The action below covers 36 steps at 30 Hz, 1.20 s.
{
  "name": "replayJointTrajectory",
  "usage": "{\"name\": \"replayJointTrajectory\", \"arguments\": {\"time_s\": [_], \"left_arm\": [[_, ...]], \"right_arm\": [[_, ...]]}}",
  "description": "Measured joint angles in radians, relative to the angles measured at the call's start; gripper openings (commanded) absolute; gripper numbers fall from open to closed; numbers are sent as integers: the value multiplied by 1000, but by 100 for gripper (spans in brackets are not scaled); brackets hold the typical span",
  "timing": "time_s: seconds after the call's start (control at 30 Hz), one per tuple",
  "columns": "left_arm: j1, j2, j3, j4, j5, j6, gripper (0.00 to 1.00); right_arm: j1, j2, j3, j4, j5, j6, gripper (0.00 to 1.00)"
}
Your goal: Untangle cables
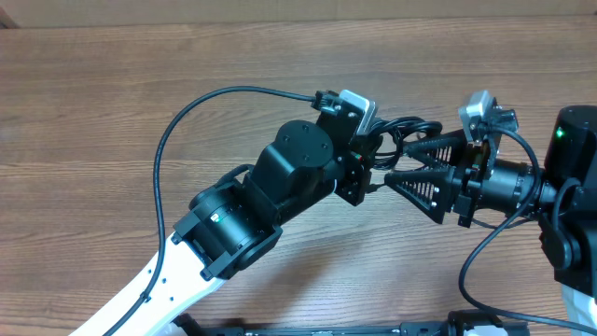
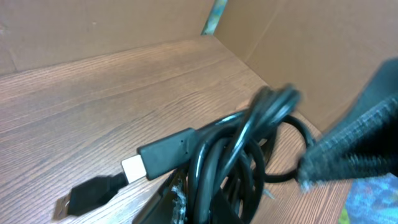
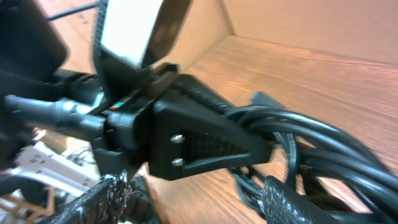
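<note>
Your brown wood-grain table has both black arms meeting right of centre. Your left gripper is clamped tight on the bunch of thin black cables. Your right gripper faces it, fingers spread apart with the bundle between them. A silver-tipped black plug sticks out of the bunch.

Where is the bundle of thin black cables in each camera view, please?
Overhead: the bundle of thin black cables sits right of centre.
Left wrist: the bundle fills the lower centre.
Right wrist: the bundle is at lower right.
Shared landmark: the brown wooden table.
</note>
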Motion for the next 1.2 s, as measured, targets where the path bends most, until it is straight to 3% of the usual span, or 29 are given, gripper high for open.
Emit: {"name": "replayJointTrajectory", "arguments": {"time_s": [0.2,0.3,0.47,0.83,1.03,1.2], "left_arm": [[0,0,0,18,62,7,4],[0,2,0,31,97,7,4],[0,2,0,36,120,7,4],[0,-23,0,72,122,-2,4],[0,-29,0,101,172,-6,4],[0,-34,0,91,182,-6,4]], "right_arm": [[0,0,0,-11,102,20,67],[0,0,0,-37,148,22,59],[0,0,0,-60,199,19,53],[0,0,0,-79,175,-8,49],[0,0,0,-82,138,-32,32],[-2,0,0,-81,137,-35,6]]}}
